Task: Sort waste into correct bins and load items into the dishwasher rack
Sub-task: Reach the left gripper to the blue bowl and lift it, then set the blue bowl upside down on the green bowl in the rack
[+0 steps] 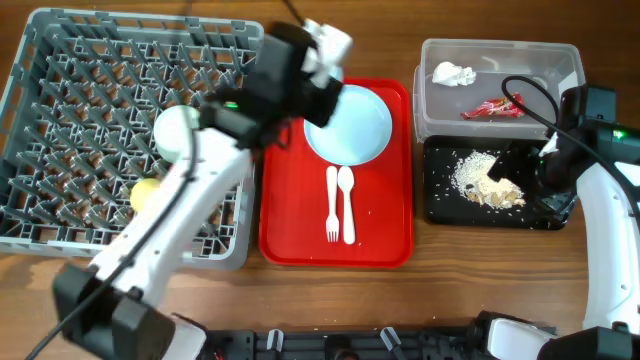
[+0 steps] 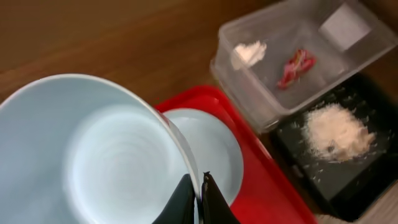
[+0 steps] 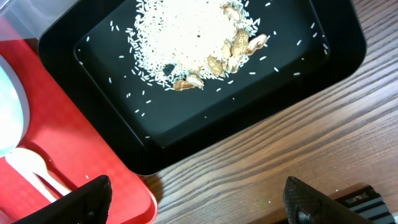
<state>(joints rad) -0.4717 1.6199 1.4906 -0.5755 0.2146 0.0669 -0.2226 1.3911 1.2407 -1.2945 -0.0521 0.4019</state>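
My left gripper [image 2: 200, 186] is shut on the rim of the pale blue bowl [image 2: 93, 155] and holds it above the pale blue plate [image 2: 214, 146] on the red tray. In the overhead view the left gripper [image 1: 308, 88] hides the bowl, beside the plate [image 1: 352, 125]. The white fork [image 1: 331, 205] and spoon [image 1: 347, 203] lie below the plate. The grey rack [image 1: 60, 110] holds the light green bowl [image 1: 177, 130] and yellow cup [image 1: 145, 192]. The clear tub [image 1: 500, 55] holds the tissue [image 1: 453, 73] and red wrapper [image 1: 492, 108]. The black tray [image 1: 440, 190] holds food scraps [image 1: 485, 178]. My right gripper [image 3: 199, 199] is open and empty by that tray's front edge.
The red serving tray [image 1: 290, 200] lies between the rack and the bins. The right wrist view shows its corner [image 3: 81, 155], the spoon [image 3: 25, 165], the scraps [image 3: 186, 37] in the black tray [image 3: 186, 130], and bare wood in front. The right arm [image 1: 600, 200] stands at the table's right edge.
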